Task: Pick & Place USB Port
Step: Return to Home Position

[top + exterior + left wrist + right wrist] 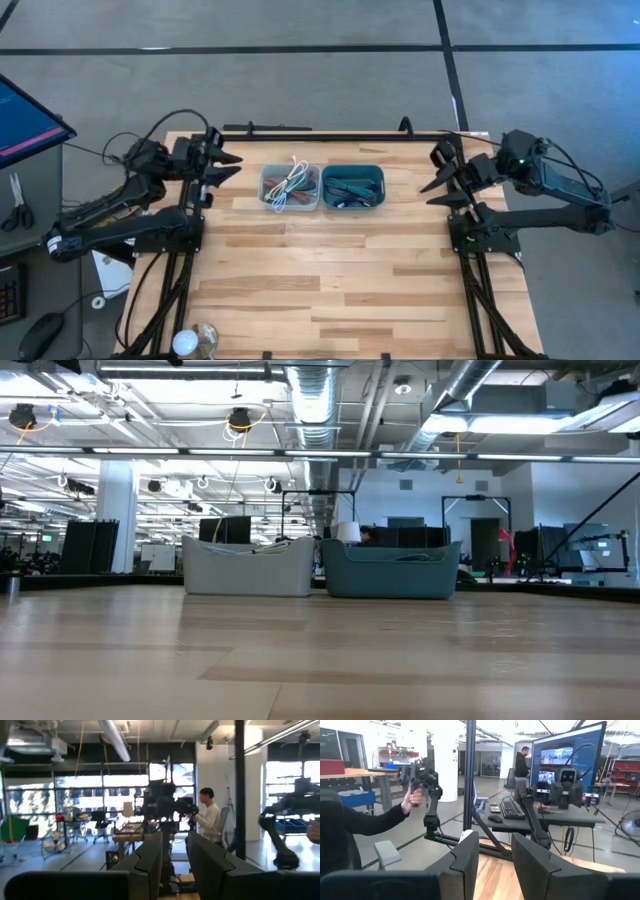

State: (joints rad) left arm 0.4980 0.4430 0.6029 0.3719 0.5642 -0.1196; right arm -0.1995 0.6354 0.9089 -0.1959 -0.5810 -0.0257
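Both parted and empty, left claw [232,166] and right claw [435,192] at opposite bench [330,270] edges; cables [290,182] between them, far centre, in white bin [290,207] (nearer left claw) and green bin [352,207].

Two small bins sit side by side, nearly touching, near the middle of the tabletop's far edge. The white bin [248,570] is on the left; it holds a loose tangle of pale charger cables [288,186], white and light-coloured strands coiled over one another, with a few loops poking just above its rim. The green bin [390,572], on its right, is a dark teal tub of the same size, holding darker cables [348,190] that lie low inside it. Both bins stand upright and square to the edge.
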